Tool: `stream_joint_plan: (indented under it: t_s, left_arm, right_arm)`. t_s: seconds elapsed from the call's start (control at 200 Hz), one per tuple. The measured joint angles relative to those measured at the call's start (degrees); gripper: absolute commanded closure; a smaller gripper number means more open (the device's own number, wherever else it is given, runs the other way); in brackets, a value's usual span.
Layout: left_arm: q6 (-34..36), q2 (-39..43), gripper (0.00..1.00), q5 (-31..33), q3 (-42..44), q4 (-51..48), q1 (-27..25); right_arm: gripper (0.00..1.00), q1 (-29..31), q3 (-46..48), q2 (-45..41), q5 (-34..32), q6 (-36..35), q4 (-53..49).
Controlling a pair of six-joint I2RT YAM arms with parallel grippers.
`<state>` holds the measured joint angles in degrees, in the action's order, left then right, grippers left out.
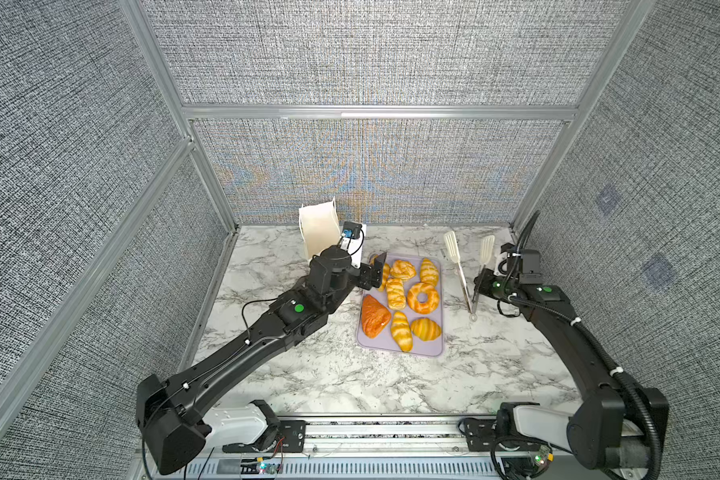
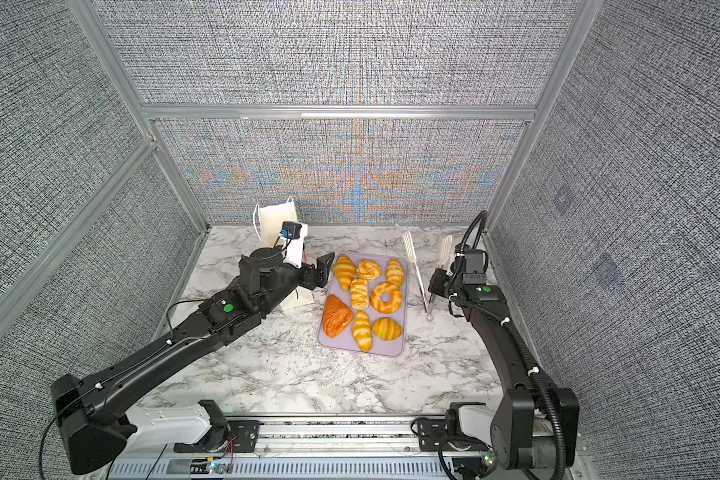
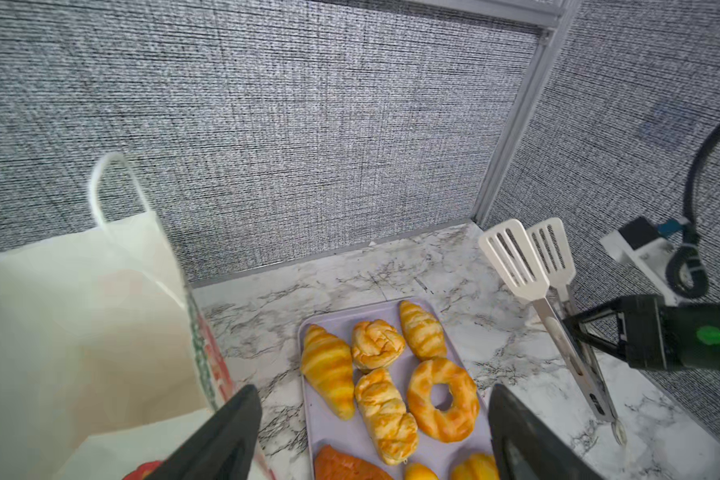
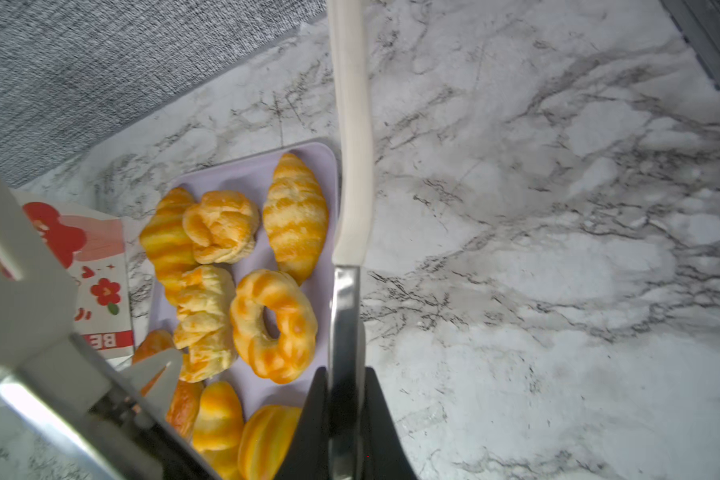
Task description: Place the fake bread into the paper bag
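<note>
The fake bread, several glossy golden pastries, lies on a lavender tray: a ring, a braided loaf, croissants and a darker triangular one. The white paper bag stands at the back left, its mouth open and red flowers printed on its side. My left gripper hangs open between the bag and the tray's far left corner, with nothing between its fingers. My right gripper is shut on one metal arm of the tongs.
The tongs, with white slotted paddles, are held up splayed to the right of the tray, with one arm in my right gripper. Grey fabric walls close the marble table at the back and both sides.
</note>
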<state>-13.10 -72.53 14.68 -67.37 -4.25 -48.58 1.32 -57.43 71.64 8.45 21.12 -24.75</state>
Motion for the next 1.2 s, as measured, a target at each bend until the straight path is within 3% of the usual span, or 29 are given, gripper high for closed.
stream_joint_plan:
  t_s: [0.24, 0.595, 0.8, 1.201]
  left_arm:
    - [1.3, -8.0, 0.01, -10.5, -3.8, 3.5, -0.4]
    - [-2.3, -17.3, 0.01, -28.2, -9.6, 10.6, 2.7]
    - [-7.1, -23.8, 0.03, -39.3, -11.8, 15.3, 6.5]
    - [-11.4, -33.8, 0.10, -50.1, -20.9, 20.2, 7.8]
  right_arm:
    - [0.89, 0.0, -5.2, 3.5, 9.9, -0.9, -0.2]
    - [0.87, 0.0, -8.7, 5.4, 22.6, 0.2, 1.4]
    - [0.87, -0.7, -9.6, 6.8, 28.0, 0.2, 1.9]
    - [0.85, -1.7, -11.7, 10.7, 35.5, 0.8, 2.7]
